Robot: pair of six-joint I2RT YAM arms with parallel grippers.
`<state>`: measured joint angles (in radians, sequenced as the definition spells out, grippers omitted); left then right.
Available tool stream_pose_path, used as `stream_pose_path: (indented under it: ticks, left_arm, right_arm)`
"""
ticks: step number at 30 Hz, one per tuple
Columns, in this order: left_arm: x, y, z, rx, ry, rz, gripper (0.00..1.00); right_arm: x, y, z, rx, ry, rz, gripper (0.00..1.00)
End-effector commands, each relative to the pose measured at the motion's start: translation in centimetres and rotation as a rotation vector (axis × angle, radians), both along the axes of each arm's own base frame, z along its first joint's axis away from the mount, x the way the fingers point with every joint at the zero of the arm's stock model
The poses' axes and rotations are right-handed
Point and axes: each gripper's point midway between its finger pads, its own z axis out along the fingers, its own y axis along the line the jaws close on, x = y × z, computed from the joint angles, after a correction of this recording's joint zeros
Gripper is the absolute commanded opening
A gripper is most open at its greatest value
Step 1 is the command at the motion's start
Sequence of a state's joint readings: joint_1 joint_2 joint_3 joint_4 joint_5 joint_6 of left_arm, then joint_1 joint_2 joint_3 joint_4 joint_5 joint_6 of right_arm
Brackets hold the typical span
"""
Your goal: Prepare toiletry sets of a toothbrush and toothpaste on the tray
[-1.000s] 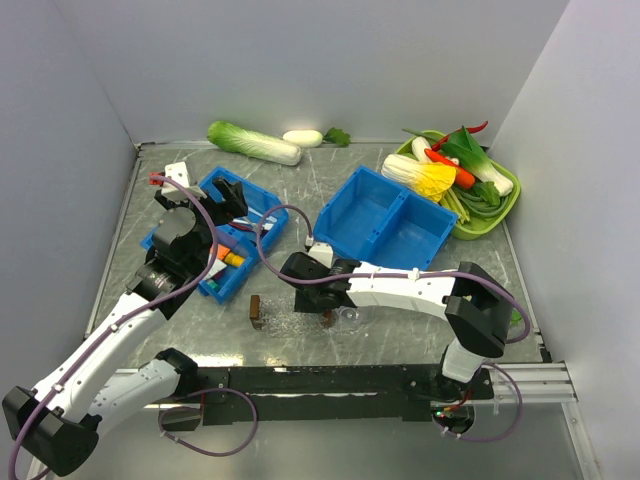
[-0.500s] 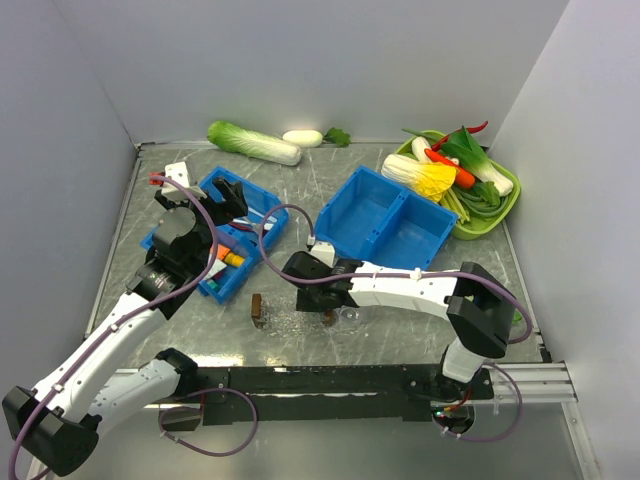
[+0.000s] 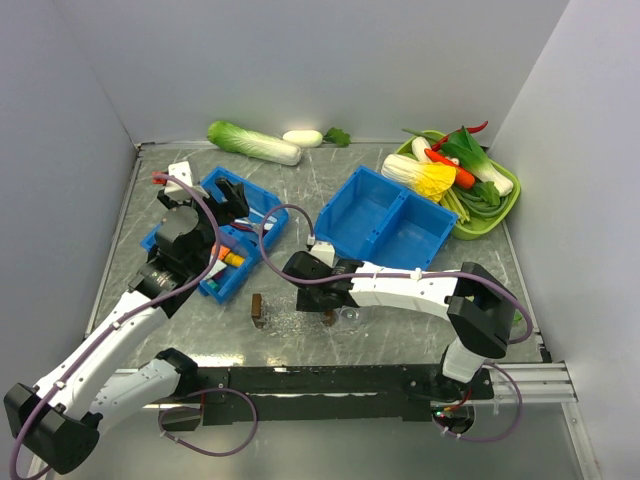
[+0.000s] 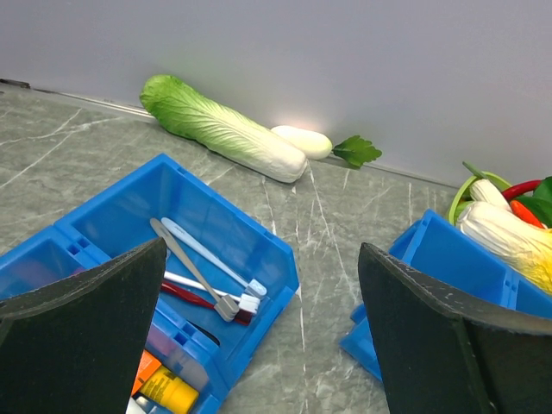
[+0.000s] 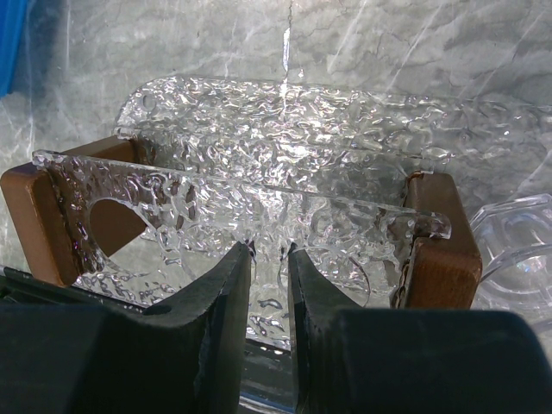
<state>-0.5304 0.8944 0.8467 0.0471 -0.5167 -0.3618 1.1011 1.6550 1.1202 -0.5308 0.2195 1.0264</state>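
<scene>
Clamps right claw (image 5: pixel 269 255) on rim of the tray (image 5: pixel 285 112).
Holds left claw (image 4: pixel 261 259) spread wide above the blue bin (image 4: pixel 280 269), with several toothbrushes (image 4: pixel 190 267) lying inside.

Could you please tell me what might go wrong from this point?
The right end effector pinches only the thin rim of the clear tray; it could slip or tip. The open left end effector hangs over crossed toothbrushes in the blue bin; it might grab several.
</scene>
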Motion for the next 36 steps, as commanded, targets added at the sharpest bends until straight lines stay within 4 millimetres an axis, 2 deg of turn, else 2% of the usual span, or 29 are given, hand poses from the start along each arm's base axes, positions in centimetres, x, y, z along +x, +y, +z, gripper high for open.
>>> stream_pose_path:
  ticks: [1,19,36]
  left_arm:
    - [0.01,-0.17,1.32,-0.025,-0.032,-0.011,0.96]
    - [-0.09,-0.15,1.51,-0.029,-0.036,-0.012,0.96]
    - [-0.04,-0.27,1.34,-0.028,-0.032,-0.017,0.97]
  right_arm:
    - [-0.16,-1.76,-0.34,-0.060,-0.002,0.010,0.03]
    - [-0.12,-1.43,-0.12,-0.053,-0.004,0.032,0.29]
    - [-0.09,-1.29,0.48,-0.033,-0.014,0.030,0.40]
